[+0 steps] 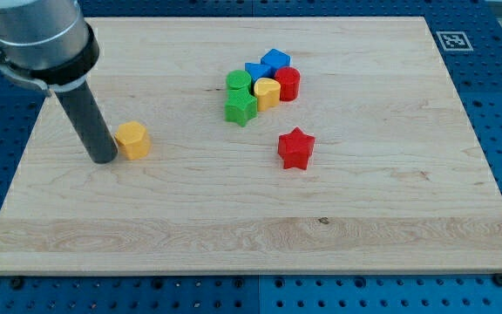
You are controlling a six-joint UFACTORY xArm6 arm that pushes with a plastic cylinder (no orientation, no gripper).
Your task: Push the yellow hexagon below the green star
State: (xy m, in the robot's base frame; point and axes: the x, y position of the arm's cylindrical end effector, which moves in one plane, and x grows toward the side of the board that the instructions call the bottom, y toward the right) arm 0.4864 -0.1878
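Observation:
The yellow hexagon (133, 139) lies on the wooden board at the view's left. My tip (104, 159) stands just to its left, touching or nearly touching it. The green star (240, 107) sits right of the hexagon and a little higher, at the lower left of a tight cluster near the board's top centre.
The cluster also holds a green round block (239, 82), a yellow heart (267, 91), a red round block (288, 83), a blue triangle (256, 70) and a blue block (275, 60). A red star (295, 147) lies alone at centre. The board (251, 235) ends at blue pegboard.

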